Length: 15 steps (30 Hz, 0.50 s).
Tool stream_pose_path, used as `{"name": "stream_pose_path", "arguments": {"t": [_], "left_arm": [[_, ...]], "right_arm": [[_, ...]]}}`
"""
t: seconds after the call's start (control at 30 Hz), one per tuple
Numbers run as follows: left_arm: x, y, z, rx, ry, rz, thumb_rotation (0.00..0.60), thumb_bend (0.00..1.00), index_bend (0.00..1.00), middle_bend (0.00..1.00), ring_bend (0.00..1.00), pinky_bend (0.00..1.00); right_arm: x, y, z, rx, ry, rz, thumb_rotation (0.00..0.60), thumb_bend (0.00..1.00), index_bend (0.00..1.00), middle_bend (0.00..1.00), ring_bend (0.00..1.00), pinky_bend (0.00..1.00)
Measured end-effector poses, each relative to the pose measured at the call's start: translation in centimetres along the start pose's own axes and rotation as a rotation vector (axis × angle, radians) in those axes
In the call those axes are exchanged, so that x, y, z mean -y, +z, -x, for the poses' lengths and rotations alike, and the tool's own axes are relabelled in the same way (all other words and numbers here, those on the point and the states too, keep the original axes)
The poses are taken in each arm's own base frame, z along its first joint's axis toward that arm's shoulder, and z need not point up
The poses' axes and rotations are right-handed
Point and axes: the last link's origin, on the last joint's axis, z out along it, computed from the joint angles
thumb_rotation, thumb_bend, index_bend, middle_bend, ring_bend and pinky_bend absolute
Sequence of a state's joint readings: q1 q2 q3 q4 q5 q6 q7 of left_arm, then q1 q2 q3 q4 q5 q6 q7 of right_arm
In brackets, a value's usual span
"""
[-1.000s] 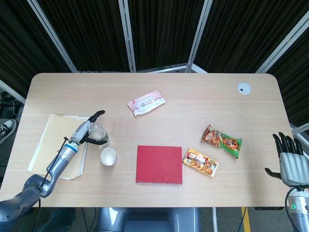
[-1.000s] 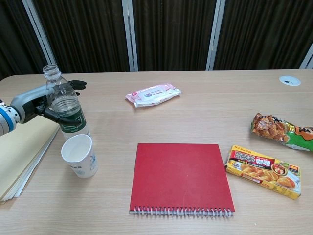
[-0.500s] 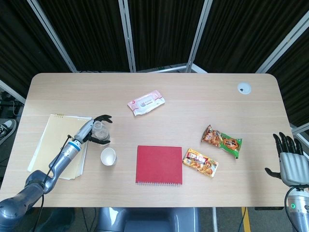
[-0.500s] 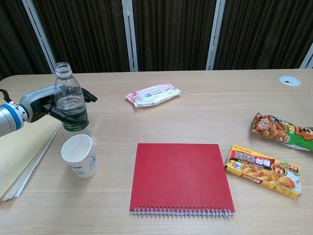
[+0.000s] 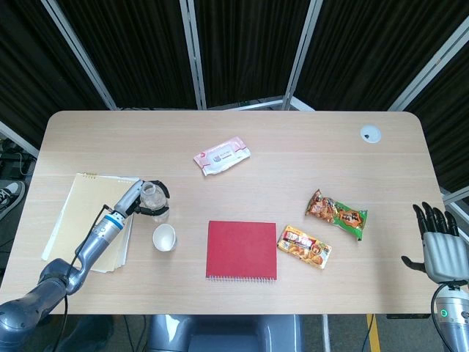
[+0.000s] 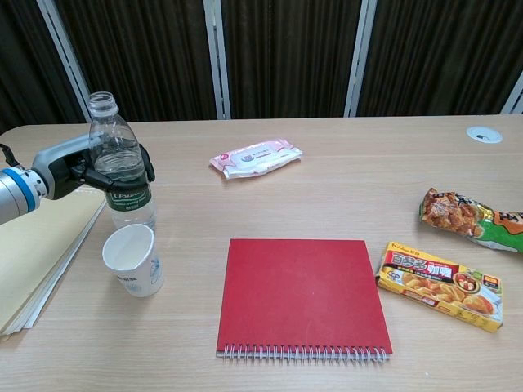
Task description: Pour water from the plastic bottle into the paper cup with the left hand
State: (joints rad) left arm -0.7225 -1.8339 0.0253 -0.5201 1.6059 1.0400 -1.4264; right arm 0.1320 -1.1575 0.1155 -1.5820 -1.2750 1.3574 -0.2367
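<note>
the left hand (image 6: 78,167) wraps a clear ribbed plastic bottle (image 6: 118,167) (uncapped, upright) behind the white paper cup (image 6: 132,260); right hand (image 5: 442,246) spread, holding nothing.

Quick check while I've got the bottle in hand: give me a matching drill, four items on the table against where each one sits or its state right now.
Things:
1. plastic bottle
2. paper cup
3. red notebook
4. wipes pack

States:
a. lies closed at the front middle of the table
b. upright, uncapped, held by the left hand
c. lies flat beyond the notebook, farther back
d. stands open-topped just in front of the bottle

Pairs: 1-b, 2-d, 3-a, 4-c
</note>
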Motion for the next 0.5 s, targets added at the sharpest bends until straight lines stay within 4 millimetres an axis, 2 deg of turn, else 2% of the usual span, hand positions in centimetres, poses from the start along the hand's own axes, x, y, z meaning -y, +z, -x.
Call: {"name": "stream_pose_path", "arguments": {"t": [0.2, 0.37, 0.5], "left_arm": [[-1.3, -0.2, -1.9, -0.005, 0.022, 0.042, 0.600, 0.34, 0.61, 0.48, 0.37, 0.38], [-2.5, -0.8, -4.5, -0.003, 0.146, 0.057, 0.600, 0.34, 0.61, 0.48, 0.37, 0.38], [-3.0, -2.0, -7.0, 0.002, 0.286, 0.038, 0.600, 0.36, 0.61, 0.48, 0.37, 0.38]], "right_arm": [[0.0, -0.1, -0.1, -0.005, 0.002, -0.001, 0.600, 0.00, 0.00, 0.00, 0.00, 0.00], [0.0, -0.3, -0.3, -0.011, 0.002, -0.005, 0.600, 0.00, 0.00, 0.00, 0.00, 0.00], [0.0, -0.6, -0.4, -0.019, 0.000, -0.007, 0.600, 0.00, 0.00, 0.00, 0.00, 0.00]]}}
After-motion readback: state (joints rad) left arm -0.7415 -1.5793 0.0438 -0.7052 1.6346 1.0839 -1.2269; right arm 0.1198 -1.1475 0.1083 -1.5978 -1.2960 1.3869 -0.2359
